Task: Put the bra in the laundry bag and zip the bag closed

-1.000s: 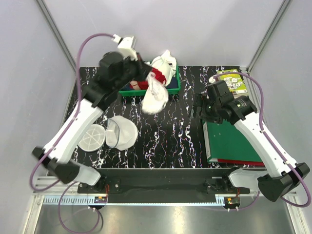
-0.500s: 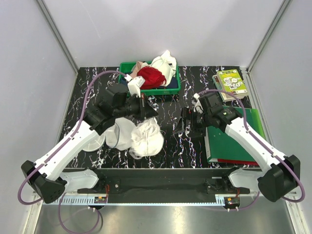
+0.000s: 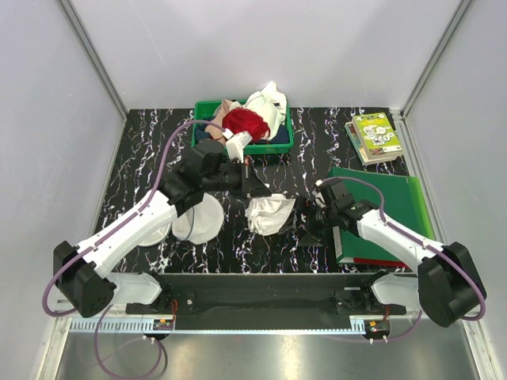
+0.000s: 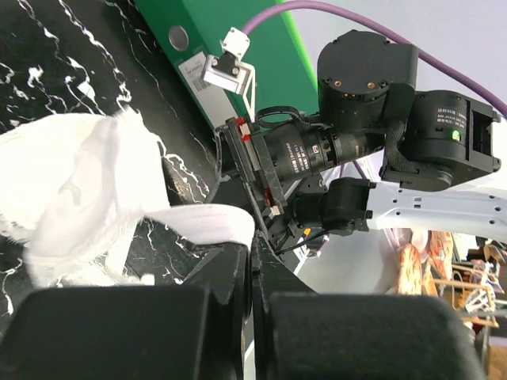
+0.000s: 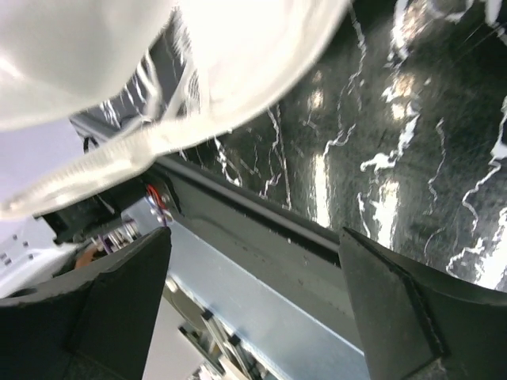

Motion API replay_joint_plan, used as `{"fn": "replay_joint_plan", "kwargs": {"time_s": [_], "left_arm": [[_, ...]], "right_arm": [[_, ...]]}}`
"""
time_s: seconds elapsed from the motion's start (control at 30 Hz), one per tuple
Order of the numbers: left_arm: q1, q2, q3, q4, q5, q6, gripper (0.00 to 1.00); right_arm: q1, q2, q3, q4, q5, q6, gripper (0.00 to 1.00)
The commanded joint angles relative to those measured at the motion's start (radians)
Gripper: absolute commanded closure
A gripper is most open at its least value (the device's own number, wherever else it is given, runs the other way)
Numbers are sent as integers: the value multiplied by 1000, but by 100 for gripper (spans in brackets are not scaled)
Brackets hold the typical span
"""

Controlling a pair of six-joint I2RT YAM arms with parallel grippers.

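Right gripper (image 3: 301, 224), jaws spread wide, sits just beside the white soft fabric bra (image 3: 269, 214). The bra hangs over the black marbled table (image 3: 317, 138), right of the white round mesh laundry bag (image 3: 204, 222) and not in it. Left gripper (image 3: 253, 184) is pinched onto one thin strap (image 4: 207, 224); so narrow a hold might slip, or the cups might snag the bag's rim on the way across.

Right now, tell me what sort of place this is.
Probably a robot test cell: left arm and right arm fixed to a black marbled table, plain grey walls, a green bin of clothes.
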Motion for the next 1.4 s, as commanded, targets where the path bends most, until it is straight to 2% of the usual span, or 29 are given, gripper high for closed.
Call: {"fn": "replay_joint_plan", "kwargs": {"time_s": [0.0, 0.27, 0.6, 0.7, 0.73, 0.8, 0.83, 0.87, 0.97, 1.0, 1.13, 1.27, 1.33, 1.37], "left_arm": [[-9, 18, 49, 86, 59, -5, 100], [-15, 24, 63, 88, 61, -11, 100], [-21, 29, 92, 91, 59, -34, 100], [-21, 30, 118, 87, 61, -25, 100], [-21, 30, 126, 80, 52, -15, 100], [-21, 32, 152, 38, 37, 28, 100], [-21, 32, 161, 19, 18, 48, 100], [-21, 35, 175, -30, 6, 70, 100], [-21, 30, 218, -146, -78, 185, 100], [-21, 29, 238, -176, -120, 256, 100], [-21, 10, 241, -289, -241, 409, 100], [-22, 9, 239, -308, -292, 510, 100], [-23, 45, 276, -315, -329, 548, 100], [-22, 53, 298, -318, -324, 559, 100]], "right_arm": [[9, 7, -31, 159, 63, 93, 10], [11, 76, -74, 280, 191, 254, 23], [16, 213, -96, 528, 271, 349, 24], [17, 237, -114, 604, 302, 358, 47], [16, 241, -116, 605, 313, 354, 57], [16, 251, -105, 601, 324, 325, 64], [16, 254, -82, 575, 318, 282, 68], [14, 256, -68, 559, 296, 260, 82], [3, 267, 7, 457, 174, 199, 100], [0, 270, 30, 356, 138, 169, 100], [-3, 273, 140, 138, -73, 93, 100], [-7, 302, 212, -72, -141, -17, 100], [-9, 380, 322, -319, -176, -173, 100], [-9, 398, 335, -344, -176, -195, 100]]}}
